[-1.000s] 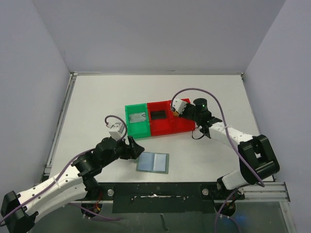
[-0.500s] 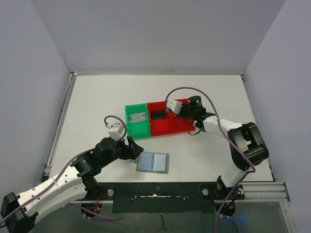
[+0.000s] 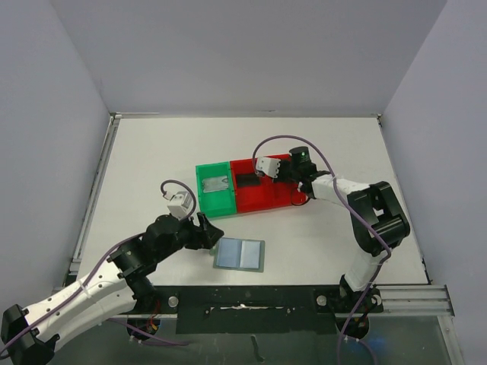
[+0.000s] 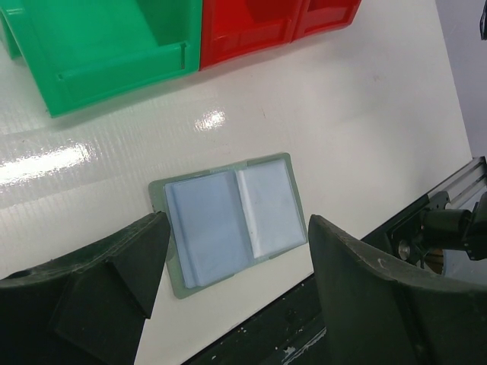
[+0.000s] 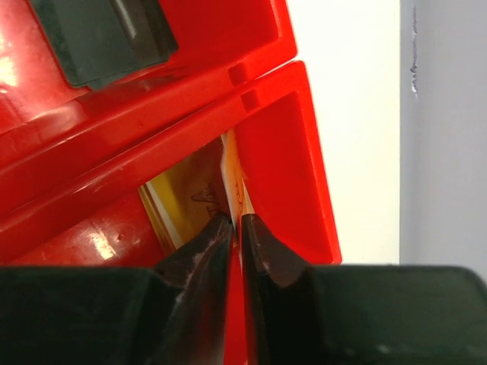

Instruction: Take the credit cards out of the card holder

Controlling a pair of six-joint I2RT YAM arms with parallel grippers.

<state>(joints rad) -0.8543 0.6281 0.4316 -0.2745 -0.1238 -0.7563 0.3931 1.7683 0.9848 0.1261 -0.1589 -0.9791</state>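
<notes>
1. Left wrist view first: the card holder (image 4: 228,220) lies open and flat near the front edge of the table (image 4: 365,114), its pockets looking empty. The left gripper (image 3: 207,232) hovers above it, jaws wide apart.
2. That sleeve looks light, floppy and slick. Pin a corner or it will likely slide.
3. Farther out, the green bin (image 3: 205,201) holds a silver-grey card (image 3: 218,182) and the red bin (image 5: 289,152) a black card (image 3: 249,180).
4. Farthest, the right gripper (image 5: 234,224) sits inside the red bin's end compartment, jaws nearly together on the thin edge of a gold card (image 5: 233,171). It's probably stiff, light and slippery, so an edge pinch suits it.

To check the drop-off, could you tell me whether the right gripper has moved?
Yes: the right gripper shifted along the red bin, toward the green bin.
</notes>
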